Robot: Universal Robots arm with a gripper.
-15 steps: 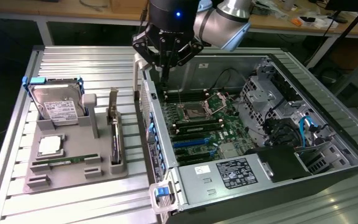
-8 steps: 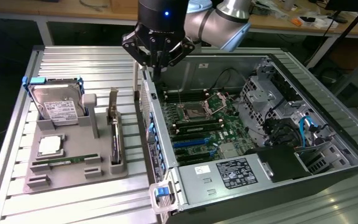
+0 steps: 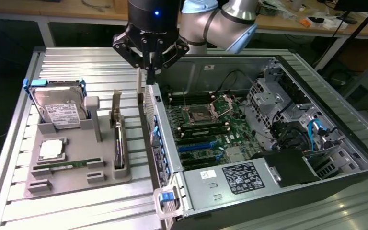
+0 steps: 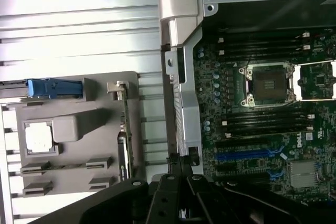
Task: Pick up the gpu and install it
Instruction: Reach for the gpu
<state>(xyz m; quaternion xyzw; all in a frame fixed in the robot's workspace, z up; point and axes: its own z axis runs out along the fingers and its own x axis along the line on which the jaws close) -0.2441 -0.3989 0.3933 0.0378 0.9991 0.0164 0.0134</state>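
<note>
The gpu point(image 3: 117, 132) is a thin dark card standing on edge in a slot of the grey holder point(image 3: 75, 179), its silvery bracket at the far end. The wrist view shows it edge-on as the gpu point(image 4: 125, 129) beside the case wall. My gripper point(image 3: 151, 71) hangs above the rear wall of the open computer case point(image 3: 337, 120), higher than the card and toward the exterior view's right of it. Its fingers are shut together with nothing between them. In the wrist view the gripper point(image 4: 177, 163) points down at the case's rear wall.
On the holder a silver hard drive point(image 3: 59, 109) stands in a blue caddy, with a processor point(image 3: 51, 149) and a green memory stick point(image 3: 65, 165) in front. Inside the case lie the motherboard point(image 3: 203, 122), blue expansion slots point(image 3: 200, 146) and the power supply point(image 3: 238, 177).
</note>
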